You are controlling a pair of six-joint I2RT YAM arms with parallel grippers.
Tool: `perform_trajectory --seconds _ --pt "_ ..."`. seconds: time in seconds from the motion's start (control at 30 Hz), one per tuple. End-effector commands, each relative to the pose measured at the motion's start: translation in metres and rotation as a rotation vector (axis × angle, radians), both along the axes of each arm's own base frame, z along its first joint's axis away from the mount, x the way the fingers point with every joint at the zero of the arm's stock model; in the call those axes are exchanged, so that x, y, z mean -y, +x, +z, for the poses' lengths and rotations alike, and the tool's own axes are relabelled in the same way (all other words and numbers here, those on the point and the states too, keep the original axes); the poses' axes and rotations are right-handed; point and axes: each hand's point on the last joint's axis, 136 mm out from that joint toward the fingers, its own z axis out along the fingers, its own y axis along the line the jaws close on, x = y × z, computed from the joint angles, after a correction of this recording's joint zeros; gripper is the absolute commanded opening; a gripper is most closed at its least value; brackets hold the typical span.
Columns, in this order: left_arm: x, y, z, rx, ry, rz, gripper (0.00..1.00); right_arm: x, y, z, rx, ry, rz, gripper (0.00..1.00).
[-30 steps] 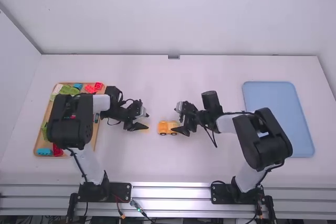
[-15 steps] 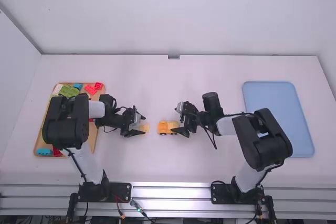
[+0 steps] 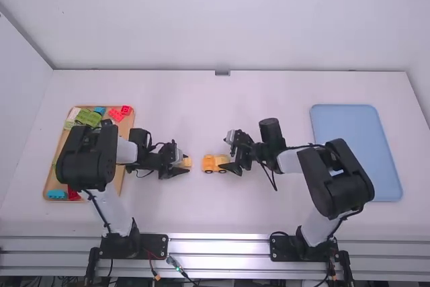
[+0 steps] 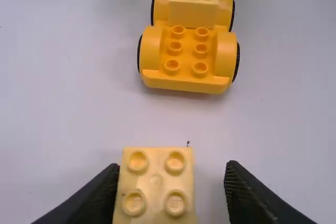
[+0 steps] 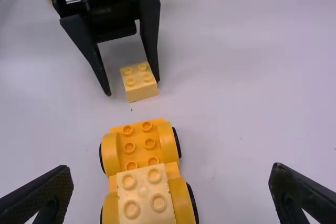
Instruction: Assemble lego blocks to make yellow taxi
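Mid-table in the high view, my left gripper [image 3: 182, 164] is around a pale yellow brick [image 3: 187, 162]; my right gripper [image 3: 232, 154] is at the right side of the yellow car base [image 3: 211, 162]. In the left wrist view the brick [image 4: 155, 187] lies between the fingers of my left gripper [image 4: 173, 192], close to one, with a gap to the other. The car base [image 4: 184, 77] carries another pale brick [image 4: 193, 4] on one end. In the right wrist view my open right gripper [image 5: 170, 190] has the car base [image 5: 137, 145] between its fingers, nearer one.
A wooden tray [image 3: 122, 166] with red, green and blue bricks stands at the left, partly under the left arm. A blue tray [image 3: 356, 152] lies at the right. White table surface [image 3: 201, 112] extends beyond the car base.
My left gripper has shifted and turned, coming around the loose pale brick from its earlier place beside it. My right arm and the car base have kept still.
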Motion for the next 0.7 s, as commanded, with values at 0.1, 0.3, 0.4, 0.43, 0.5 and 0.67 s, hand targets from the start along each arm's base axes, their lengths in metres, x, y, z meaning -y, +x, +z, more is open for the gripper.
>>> perform_trajectory --seconds 0.1,0.3,0.4,0.43,0.5,0.67 --pt "-0.001 0.000 0.001 -0.022 -0.015 0.017 0.37 -0.002 0.004 0.011 0.024 0.018 0.002 0.99" --pt "0.000 0.002 0.001 -0.004 -0.006 0.013 0.30 -0.002 0.004 0.011 0.022 0.018 0.002 0.99" --pt "0.000 0.009 0.007 -0.017 -0.022 0.024 0.31 -0.001 0.003 0.011 0.021 0.017 0.002 0.99" --pt "0.000 0.013 0.010 -0.031 -0.027 0.035 0.30 -0.001 0.003 0.011 0.021 0.017 0.001 0.99" --pt "-0.001 0.019 0.020 -0.045 -0.028 0.047 0.30 -0.001 0.003 0.010 0.020 0.015 0.003 0.99" --pt "0.011 0.020 0.041 0.011 -0.020 -0.018 0.26 0.000 0.000 0.001 0.010 0.000 0.011 1.00"
